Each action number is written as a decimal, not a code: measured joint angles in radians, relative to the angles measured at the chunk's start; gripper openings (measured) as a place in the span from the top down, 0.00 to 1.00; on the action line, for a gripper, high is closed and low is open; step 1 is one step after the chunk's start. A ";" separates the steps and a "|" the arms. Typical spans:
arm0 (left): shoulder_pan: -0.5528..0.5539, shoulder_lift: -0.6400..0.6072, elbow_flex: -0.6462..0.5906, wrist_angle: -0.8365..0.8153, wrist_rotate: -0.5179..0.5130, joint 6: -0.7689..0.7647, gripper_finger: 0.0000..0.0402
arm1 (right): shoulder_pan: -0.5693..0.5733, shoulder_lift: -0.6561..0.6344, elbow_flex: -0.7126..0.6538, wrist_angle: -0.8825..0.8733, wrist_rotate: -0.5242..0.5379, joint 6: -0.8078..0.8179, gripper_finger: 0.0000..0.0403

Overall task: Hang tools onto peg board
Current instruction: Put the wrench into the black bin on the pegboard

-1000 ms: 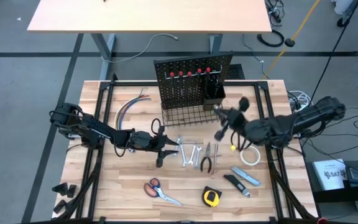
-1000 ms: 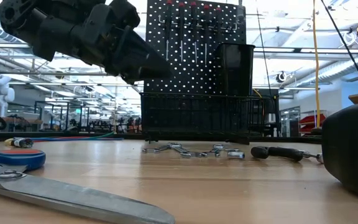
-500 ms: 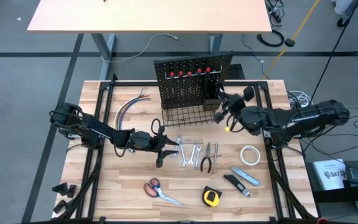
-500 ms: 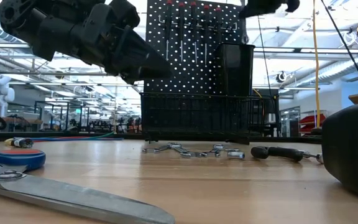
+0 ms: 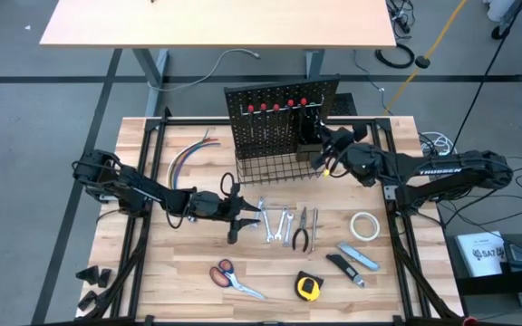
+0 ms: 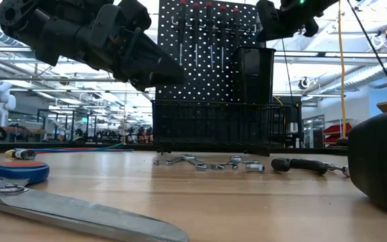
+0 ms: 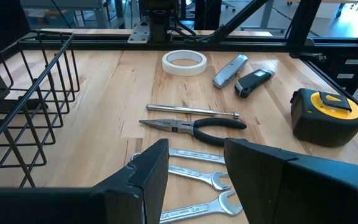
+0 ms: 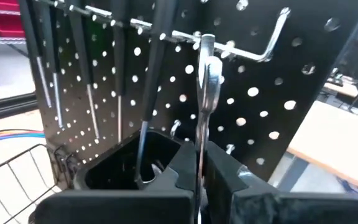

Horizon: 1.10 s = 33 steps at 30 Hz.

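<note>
1. Since 1 s ago the right claw (image 5: 324, 156) has swung from over the worktop's middle right up to the peg board (image 5: 275, 118) at the far edge, carrying a silver wrench (image 8: 204, 93); the left arm has not shifted.
2. Right claw: shut on the wrench, which stands upright between its fingers (image 8: 229, 180), the top end level with a bare hook (image 8: 253, 53) on the board.
3. Key relation: the wrench's long axis runs up and down, flat to the board's face, and its top end sits just beside the hook. The hook lies ahead of the claw and slightly to one side, above the small black cup (image 8: 126, 158). I judge the next move is to open the claw and let go of the wrench, then back away.
4. Right arm pose: stretched from the right edge toward the board's right end, claw high, as the low view shows near the board's top.
5. Left claw (image 7: 194, 168): partly open, holding nothing, hovering low over the worktop's middle by 4 wrenches (image 7: 194, 186), with pliers (image 7: 194, 126) beyond.
6. Still lying on the worktop: tape roll (image 5: 363, 226), utility knife (image 5: 358, 257), tape measure (image 5: 309, 287), scissors (image 5: 234, 277).
7. The right arm is plainly nearer the board.
</note>
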<state>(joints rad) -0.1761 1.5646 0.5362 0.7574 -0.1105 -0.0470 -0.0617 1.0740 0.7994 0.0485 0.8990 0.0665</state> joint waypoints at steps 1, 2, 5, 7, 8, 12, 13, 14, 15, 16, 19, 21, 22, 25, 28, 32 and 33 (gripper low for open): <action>0.000 0.000 0.000 0.000 0.000 0.000 0.60 | -0.003 0.000 0.000 -0.005 -0.016 0.001 0.99; 0.000 0.000 0.000 0.000 0.000 0.000 0.60 | -0.004 0.000 0.000 -0.007 -0.020 0.001 0.99; 0.000 0.000 0.000 0.000 0.000 0.000 0.60 | -0.004 0.000 0.000 -0.012 -0.011 0.001 0.96; 0.000 0.000 0.000 -0.001 0.000 0.000 0.60 | -0.004 0.000 0.000 -0.016 -0.009 0.001 0.95; 0.000 0.000 0.000 -0.001 0.000 0.000 0.60 | -0.004 0.000 0.000 -0.016 -0.009 0.001 0.95; 0.000 0.000 0.000 -0.002 0.000 0.000 0.60 | -0.004 0.000 0.000 -0.015 -0.007 0.007 0.92; 0.000 0.000 0.000 -0.002 0.000 0.000 0.60 | -0.004 0.000 0.000 -0.015 -0.007 0.007 0.91; 0.000 0.000 0.000 -0.002 0.000 0.000 0.60 | -0.004 0.000 0.000 -0.015 -0.006 0.005 0.89; 0.000 0.000 0.000 -0.002 0.000 0.000 0.60 | -0.004 0.000 0.000 -0.015 -0.006 0.004 0.87; 0.000 0.000 0.000 -0.002 0.000 0.000 0.60 | -0.004 0.000 0.000 -0.015 -0.005 0.003 0.85; 0.000 0.000 0.000 -0.003 0.000 0.000 0.60 | -0.003 0.000 0.000 -0.015 -0.004 -0.001 0.77; 0.000 0.000 0.000 -0.003 0.000 0.000 0.60 | -0.003 0.000 0.000 -0.015 0.001 -0.003 0.71; 0.000 0.000 0.000 -0.003 0.000 0.000 0.60 | -0.003 -0.001 0.000 -0.015 0.007 -0.010 0.68; 0.000 0.000 0.000 -0.004 0.000 0.000 0.60 | -0.003 -0.010 0.000 -0.015 0.018 -0.055 0.60; 0.000 0.000 0.000 -0.007 0.000 0.000 0.60 | 0.006 -0.037 0.000 -0.014 0.017 -0.081 0.54; 0.000 0.000 0.000 -0.020 0.000 0.000 0.60 | 0.040 -0.090 0.000 -0.014 -0.012 -0.073 0.50; 0.000 0.000 0.000 -0.027 0.004 0.001 0.60 | 0.051 -0.103 0.000 -0.014 -0.048 -0.061 0.50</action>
<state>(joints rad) -0.1761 1.5646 0.5362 0.7302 -0.1066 -0.0463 -0.0112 0.9711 0.7994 0.0346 0.8514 0.0053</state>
